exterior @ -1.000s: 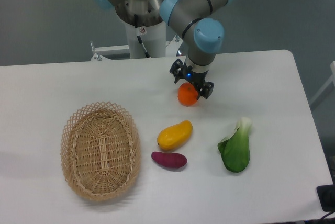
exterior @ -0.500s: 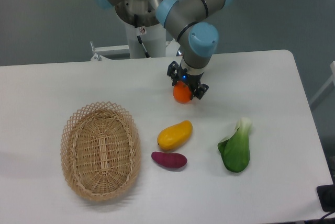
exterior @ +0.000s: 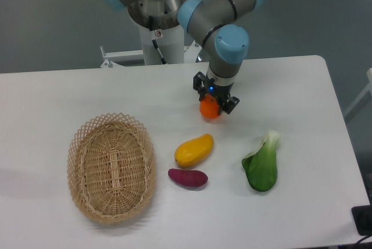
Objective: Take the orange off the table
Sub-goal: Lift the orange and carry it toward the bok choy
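The orange is a small bright-orange fruit near the middle back of the white table. The black fingers of my gripper come down from above and close on its two sides, hiding its top. The gripper is shut on the orange. Whether the fruit touches the tabletop or hangs just above it cannot be told from this view.
A yellow-orange mango and a purple sweet potato lie in front of the orange. A green bok choy lies to the right. A wicker basket stands at the front left. The arm's base rises behind the table.
The orange has moved together with the gripper: first a little left and back, then right and toward the front. The other items have not moved.
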